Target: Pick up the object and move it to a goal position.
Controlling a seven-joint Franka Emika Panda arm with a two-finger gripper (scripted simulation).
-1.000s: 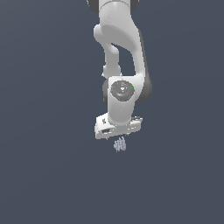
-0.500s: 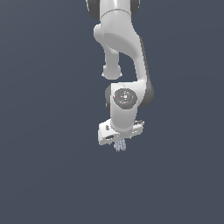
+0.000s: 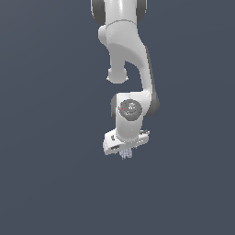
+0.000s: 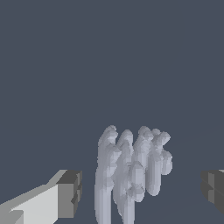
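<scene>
Slate-grey tabletop fills both views, plain and unmarked, with no goal spot I can make out. On it sits the object, a small pale lavender cluster of upright ridges, lying between my pincer's two fingers. In the wrist view one dark pad stands to one side of it and the other pad to the opposite side, both clear of it, so the pincer is spread and not gripping anything. From the exterior view the object shows below the white hand, only its upper part hidden by it.

My worry is the offset: the lump looks nearer one pad than the other (though the wrist view crops both). If I close from here, I judge the near pad would meet it first and shove it sideways before the far one arrives. The ridged, uneven sides could also let it twist or squirt out under pressure. I cannot tell how deep the pads sit against it; too shallow a hold might drop it on the lift.
</scene>
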